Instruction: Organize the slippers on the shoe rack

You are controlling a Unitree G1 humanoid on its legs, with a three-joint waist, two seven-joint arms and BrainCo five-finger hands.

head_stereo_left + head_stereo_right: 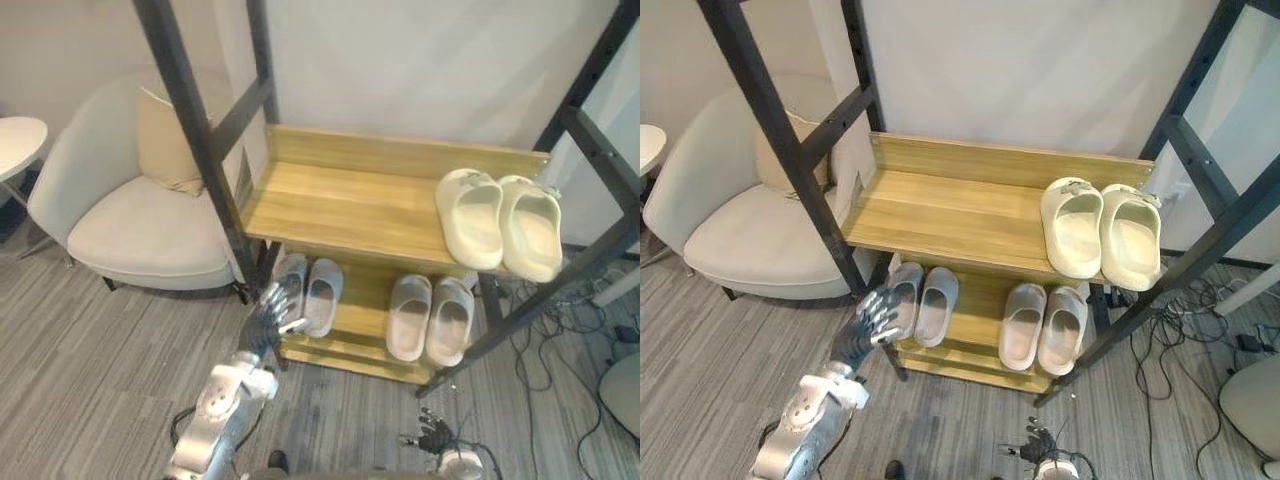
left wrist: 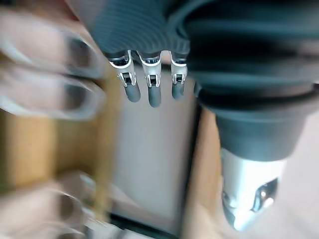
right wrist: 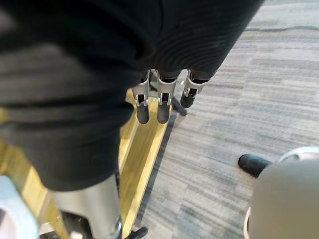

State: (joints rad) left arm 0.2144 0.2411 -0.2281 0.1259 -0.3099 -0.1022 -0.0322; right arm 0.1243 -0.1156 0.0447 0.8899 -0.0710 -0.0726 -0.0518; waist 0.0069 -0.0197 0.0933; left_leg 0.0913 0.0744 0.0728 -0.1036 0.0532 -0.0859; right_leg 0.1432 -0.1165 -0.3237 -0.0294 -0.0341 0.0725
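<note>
Nearest to us, our right hand (image 1: 436, 436) hangs low over the carpet in front of the shoe rack (image 1: 340, 200), fingers loose and holding nothing. Our left hand (image 1: 268, 322) is raised at the rack's front left corner, fingers spread and empty.

The rack's dark front post (image 1: 208, 170) stands just beside that hand, and the upper shelf overhangs the lower shelf (image 1: 365, 300). On the lower shelf, one pair of grey slippers (image 1: 322, 295) lies at the left end, close to the left hand's fingertips; we cannot tell whether they touch. A second grey pair (image 1: 410, 318) lies toward the right end.

A pair of cream slippers (image 1: 470, 218) sits side by side on the upper shelf's right end. Left of the rack stands an armchair (image 1: 130, 230) with a cushion (image 1: 165, 140). Cables (image 1: 575, 310) trail on the floor at the rack's right.
</note>
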